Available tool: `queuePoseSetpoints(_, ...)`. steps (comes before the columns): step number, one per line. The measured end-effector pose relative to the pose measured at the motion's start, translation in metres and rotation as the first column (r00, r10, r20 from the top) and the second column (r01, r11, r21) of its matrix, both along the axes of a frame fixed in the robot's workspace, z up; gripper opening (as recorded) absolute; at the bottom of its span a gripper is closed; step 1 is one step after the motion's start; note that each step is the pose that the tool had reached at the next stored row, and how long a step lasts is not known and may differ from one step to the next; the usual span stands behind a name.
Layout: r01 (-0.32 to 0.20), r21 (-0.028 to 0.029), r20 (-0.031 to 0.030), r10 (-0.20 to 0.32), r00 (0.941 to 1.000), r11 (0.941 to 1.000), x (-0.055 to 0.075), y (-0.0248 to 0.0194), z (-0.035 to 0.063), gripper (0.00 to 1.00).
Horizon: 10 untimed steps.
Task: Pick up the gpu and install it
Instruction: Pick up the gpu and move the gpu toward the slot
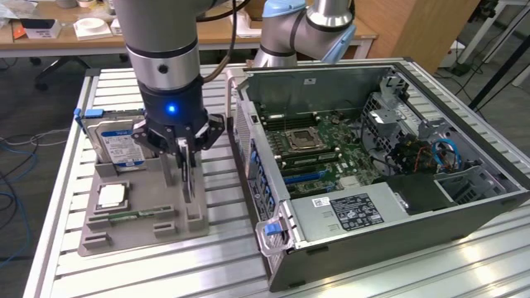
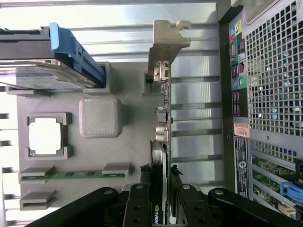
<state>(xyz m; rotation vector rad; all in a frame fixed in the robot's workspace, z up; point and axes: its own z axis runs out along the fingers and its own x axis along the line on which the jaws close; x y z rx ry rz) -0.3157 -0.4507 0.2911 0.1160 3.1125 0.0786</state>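
Ribbed aluminium slats are forming the table that is carrying everything; a dark sheet-metal computer case is lying open toward the table edge on the exterior view's right, its green motherboard facing upward; a matt grey plastic tray, blocky and faintly layered, is sitting beside it toward the opposite table edge. A boxy silver hard drive with a blue-and-white label is standing in the tray's far corner; the gpu, a thin flat dark card, is hanging in the gripper above its slot along the tray edge nearest the case, its grey folded-metal bracket rising at one end. The gripper is reaching down over the card; its black fingers are clamping the card's two flat faces.

Handling, by judgement: the card is looking light and stiff yet fragile, its faces smooth enough to slip; the broad faces near mid-length are offering the safest hold, clear of the connector edge and small parts. A square metal-lidded processor and a narrow green memory stick are occupying shallow pockets nearer the tray's front edge.
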Motion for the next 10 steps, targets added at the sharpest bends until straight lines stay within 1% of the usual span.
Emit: queuePoseSetpoints(10, 0.0, 0.0, 0.0, 0.0, 1.0, 1.0, 0.0, 0.0, 0.0085, 0.26)
